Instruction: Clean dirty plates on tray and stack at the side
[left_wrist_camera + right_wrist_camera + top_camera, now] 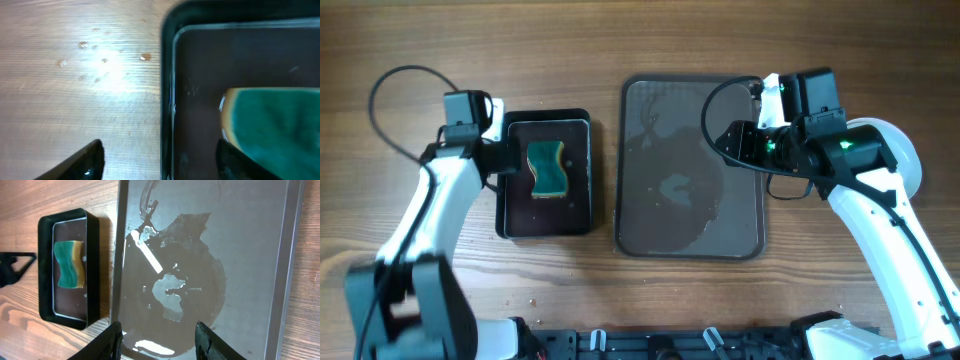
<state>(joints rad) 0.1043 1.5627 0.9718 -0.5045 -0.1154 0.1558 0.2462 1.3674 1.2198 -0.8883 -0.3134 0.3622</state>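
The grey tray (740,230) lies mid-table and holds only a wet brown puddle (175,280); no plate shows on it. It also shows in the right wrist view (260,240). A green and yellow sponge (547,167) lies in a black container (550,228). My left gripper (505,160) is open, and its fingers (160,160) straddle the container's left wall (167,75), next to the sponge (275,120). My right gripper (728,140) is open and empty (157,337) above the tray's right half.
A white round shape (900,150) lies partly under the right arm at the table's right side; I cannot tell whether it is a plate. Water drops (100,62) dot the wood left of the container. The container (70,217) and sponge (69,264) show left of the tray.
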